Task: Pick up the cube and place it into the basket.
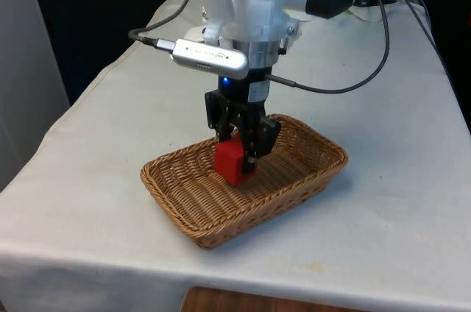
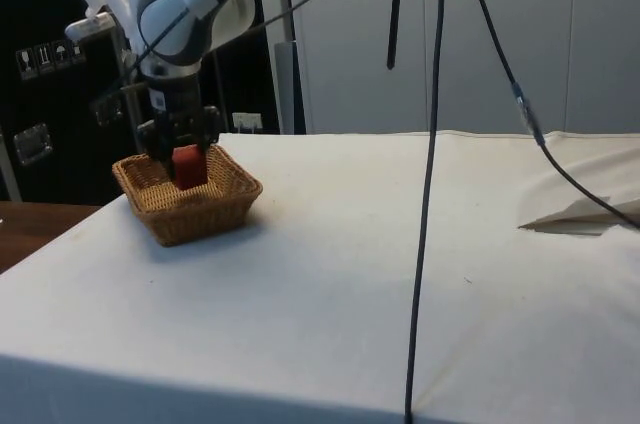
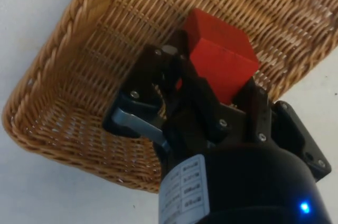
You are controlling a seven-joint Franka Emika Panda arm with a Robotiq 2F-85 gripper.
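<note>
The black gripper [image 1: 237, 151] grasps a red cube [image 1: 229, 162] between its two fingers, poised inside a shallow wicker basket [image 1: 309, 179] on a table draped in white cloth [image 1: 397, 201]. The fingers press against opposite faces of the cube, parted no wider than the block itself. In the wrist view, the gripper [image 3: 216, 84] pinches the cube [image 3: 219, 55] near its upper part, most of the block standing out beyond the fingertips over the woven basket floor [image 3: 105, 65].

In the front view the cube sits low within the basket, roughly midway along its length, its lower edge at or just above the weave; whether it touches the bottom cannot be told. The side view puts the gripper [image 2: 180, 149] and cube [image 2: 190, 166] within the basket's rim [image 2: 190, 219], with the top of the block rising a little above the rim's level.

The rectangular basket lies at an angle near the table's front edge in the front view. The white arm [image 1: 250, 3] reaches straight down over it, a black cable [image 1: 368, 54] looping from the wrist toward the front view's right. A rumpled fold of cloth [image 2: 585, 209] lies well apart from the basket in the side view.
</note>
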